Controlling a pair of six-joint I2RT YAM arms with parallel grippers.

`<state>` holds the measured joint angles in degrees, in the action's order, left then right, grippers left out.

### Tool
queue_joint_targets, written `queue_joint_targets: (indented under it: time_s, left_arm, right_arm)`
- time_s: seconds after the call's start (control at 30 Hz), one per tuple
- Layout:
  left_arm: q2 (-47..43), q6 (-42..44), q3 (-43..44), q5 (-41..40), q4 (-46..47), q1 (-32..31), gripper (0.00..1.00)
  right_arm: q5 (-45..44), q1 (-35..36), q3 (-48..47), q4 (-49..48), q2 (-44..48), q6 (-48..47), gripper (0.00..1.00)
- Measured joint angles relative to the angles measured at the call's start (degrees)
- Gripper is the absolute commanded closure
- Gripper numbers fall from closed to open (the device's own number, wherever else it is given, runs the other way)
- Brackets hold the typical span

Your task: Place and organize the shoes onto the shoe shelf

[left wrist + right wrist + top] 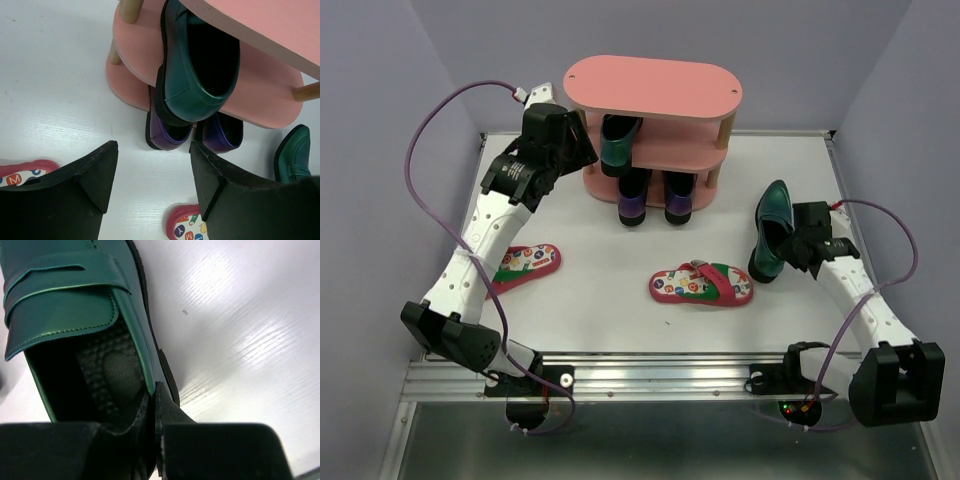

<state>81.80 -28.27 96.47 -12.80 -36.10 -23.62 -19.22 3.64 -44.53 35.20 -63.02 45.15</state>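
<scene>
The pink shoe shelf (660, 85) stands at the back centre. One dark-green loafer (618, 143) sits on its middle board, also seen in the left wrist view (197, 65). Two purple loafers (634, 198) (679, 197) sit on the bottom board. My left gripper (152, 172) is open and empty, just left of the shelf. My right gripper (155, 405) is shut on the side wall of the second dark-green loafer (75, 315), held tilted, toe up, at the right (772, 222). One red flip-flop (702, 283) lies at centre front, the other (524, 264) partly under the left arm.
The white table's far right corner (830, 135) and grey side walls bound the space. A metal rail (650, 375) runs along the near edge by the arm bases. Purple cables loop off both arms.
</scene>
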Motion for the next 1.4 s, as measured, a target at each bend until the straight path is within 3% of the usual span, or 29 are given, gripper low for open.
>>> queue_joint_targets:
  time_s: [0.4, 0.87, 1.4]
  left_arm:
    - [-2.23, 1.18, 1.09, -2.19, -0.33, 0.11, 0.3]
    - [-6.12, 2.05, 3.43, -4.39, -0.2, 1.25, 0.3]
    - [-6.12, 1.66, 3.41, -3.82, -0.15, 1.25, 0.3]
  right_arm:
    - [3.67, 0.11, -18.67, 7.08, 0.44, -10.05, 0.99]
    - [9.46, 5.22, -26.25, 18.43, -2.21, -18.75, 0.99]
    - [20.74, 6.58, -36.61, 23.28, -5.2, -26.4, 0.99]
